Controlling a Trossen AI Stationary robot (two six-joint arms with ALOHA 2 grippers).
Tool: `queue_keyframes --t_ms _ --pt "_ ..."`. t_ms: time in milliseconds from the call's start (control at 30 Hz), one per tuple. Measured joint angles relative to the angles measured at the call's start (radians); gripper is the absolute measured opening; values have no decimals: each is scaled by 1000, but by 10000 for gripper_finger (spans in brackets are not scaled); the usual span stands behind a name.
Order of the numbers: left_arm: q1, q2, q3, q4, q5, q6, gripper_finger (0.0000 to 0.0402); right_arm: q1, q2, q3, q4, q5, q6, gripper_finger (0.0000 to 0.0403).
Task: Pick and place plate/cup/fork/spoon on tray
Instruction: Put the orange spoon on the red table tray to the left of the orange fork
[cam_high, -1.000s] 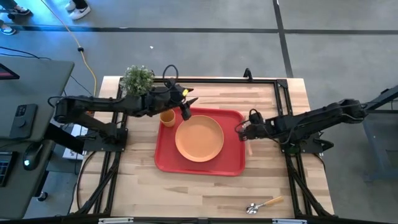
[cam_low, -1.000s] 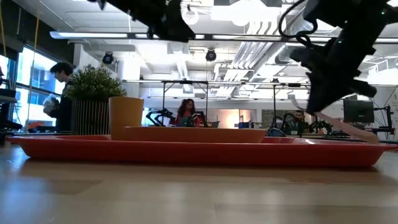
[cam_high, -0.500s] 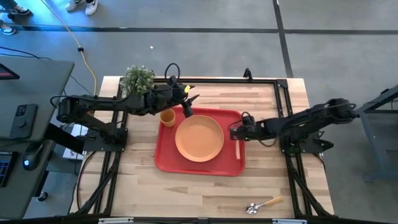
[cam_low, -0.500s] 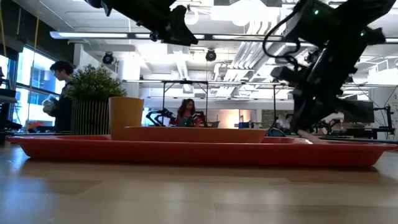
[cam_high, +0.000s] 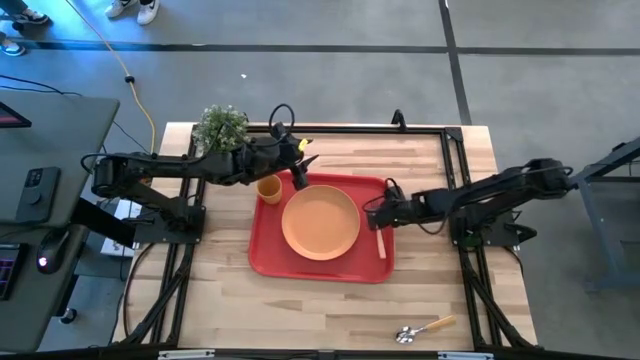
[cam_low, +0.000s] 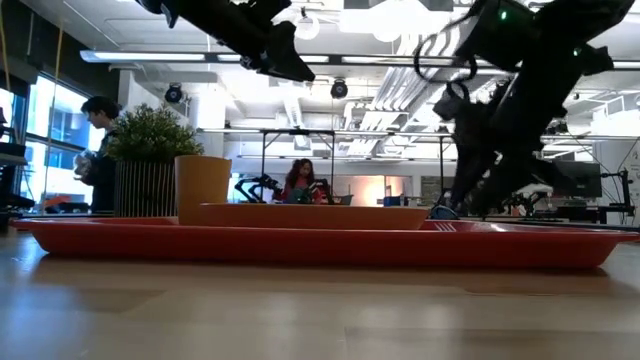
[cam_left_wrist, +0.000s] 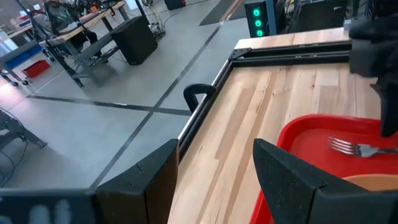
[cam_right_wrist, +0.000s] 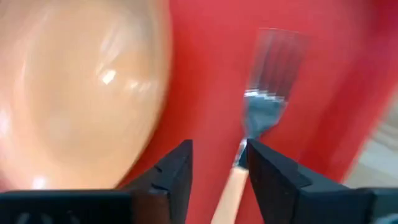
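The red tray (cam_high: 270, 255) lies mid-table with the orange plate (cam_high: 320, 222) at its middle and the small orange cup (cam_high: 268, 188) upright in its far left corner. The fork (cam_high: 381, 241) lies flat along the tray's right side, tines toward the far edge. My right gripper (cam_high: 372, 212) hangs open low over the fork (cam_right_wrist: 262, 112), whose handle runs between the fingers. My left gripper (cam_high: 300, 176) is open and holds nothing, raised above the tray's far edge beside the cup. The spoon (cam_high: 425, 329) lies on the table near the front right. My right gripper comes steeply down from the table's right, its open fingers on either side of the fork's handle (cam_right_wrist: 235, 167) near the neck. The handle runs close along one finger (cam_right_wrist: 267, 168); I cannot tell whether they touch. The fork rests on the tray.
A potted green plant (cam_high: 221, 126) stands at the table's far left corner, just behind my left arm. A black frame rail (cam_high: 400, 128) runs along the far and right sides of the table. Bare wood lies in front of the tray.
My right gripper has gone toward the table's left and down, bringing the fork over the tray's right rim. The fork, which hung slanted beside the tray, now lies flat inside it to the plate's right.
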Motion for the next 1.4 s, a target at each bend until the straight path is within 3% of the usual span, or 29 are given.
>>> queue_keyframes --t_ms 133,267,500,600,700,833,933,1133,1400 --pt "0 0 0 -17 0 1 195 64 -89 0 28 -158 -241 157" --pt "0 4 0 -15 15 0 195 226 -140 2 33 -185 -326 150" --pt "-12 4 0 42 145 2 195 514 -110 10 -31 -140 -52 132" --pt "-24 4 0 63 204 32 195 618 -60 70 -60 -66 -19 129" --pt "-39 4 0 83 227 51 195 699 5 154 -227 -37 -13 129" --pt "-57 4 0 119 226 17 195 774 111 259 -417 -79 30 129" --pt "-65 4 0 128 225 -1 195 820 191 314 -429 -138 -51 129" --pt "-69 4 0 118 225 -2 195 890 323 414 -422 -157 -183 129" --pt "-69 4 0 119 225 -2 195 929 380 458 -381 -198 -76 129"
